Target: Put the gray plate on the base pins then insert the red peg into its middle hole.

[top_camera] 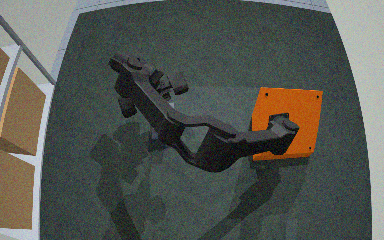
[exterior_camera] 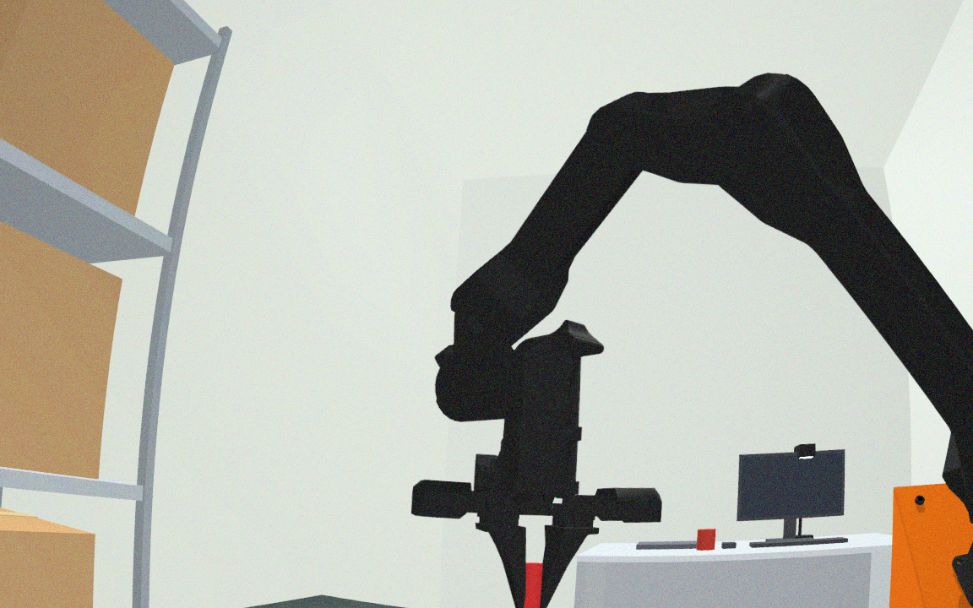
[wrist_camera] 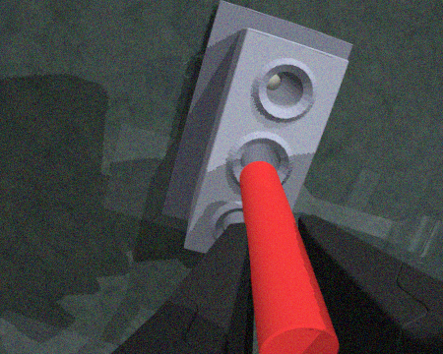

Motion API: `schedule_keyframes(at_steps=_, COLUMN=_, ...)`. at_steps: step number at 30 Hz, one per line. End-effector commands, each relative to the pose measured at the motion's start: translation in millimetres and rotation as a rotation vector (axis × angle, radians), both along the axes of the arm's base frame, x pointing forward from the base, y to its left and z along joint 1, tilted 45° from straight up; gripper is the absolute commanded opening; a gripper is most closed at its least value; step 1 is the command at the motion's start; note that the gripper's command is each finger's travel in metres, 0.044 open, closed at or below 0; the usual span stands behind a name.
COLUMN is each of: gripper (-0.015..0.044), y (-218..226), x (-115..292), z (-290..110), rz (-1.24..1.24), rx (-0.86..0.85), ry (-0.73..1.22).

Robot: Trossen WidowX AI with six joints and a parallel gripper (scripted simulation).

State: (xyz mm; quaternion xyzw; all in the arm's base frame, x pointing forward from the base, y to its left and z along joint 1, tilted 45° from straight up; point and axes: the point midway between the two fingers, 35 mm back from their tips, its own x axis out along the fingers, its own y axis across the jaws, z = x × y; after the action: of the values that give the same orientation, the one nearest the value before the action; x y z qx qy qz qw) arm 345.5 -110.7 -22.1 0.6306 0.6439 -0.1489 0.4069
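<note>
My gripper (exterior_camera: 532, 600) (wrist_camera: 273, 235) is shut on the red peg (exterior_camera: 533, 578) (wrist_camera: 281, 261). In the wrist view the peg's far end appears over the near part of the middle hole (wrist_camera: 262, 147) of the gray plate (wrist_camera: 325, 93); its exact height above the plate is unclear. The plate sits over the gray base (wrist_camera: 266, 19), whose edge shows at the top and left. A pale pin (wrist_camera: 274, 82) shows inside the upper hole. The lower hole (wrist_camera: 231, 216) is partly hidden by a finger. In the top view the arm hides most of the plate and base.
The arm's orange mounting block (top_camera: 294, 104) (exterior_camera: 921, 544) stands at the right. A shelf with cardboard boxes (top_camera: 17, 113) (exterior_camera: 29, 355) is at the left. A white desk (exterior_camera: 717, 582) with a monitor (exterior_camera: 790, 484) and a small red object (exterior_camera: 705, 539) stands in the background.
</note>
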Motion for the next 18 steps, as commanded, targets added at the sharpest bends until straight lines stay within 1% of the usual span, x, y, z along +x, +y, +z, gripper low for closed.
schedule_keyframes(at_steps=1, gripper=0.0, y=0.1, x=0.0, z=0.0, rz=0.0, rx=0.0, ry=0.0)
schedule_keyframes(at_steps=18, gripper=0.0, y=0.3, x=-1.8, z=-0.1, rz=0.0, rx=0.0, ry=0.0)
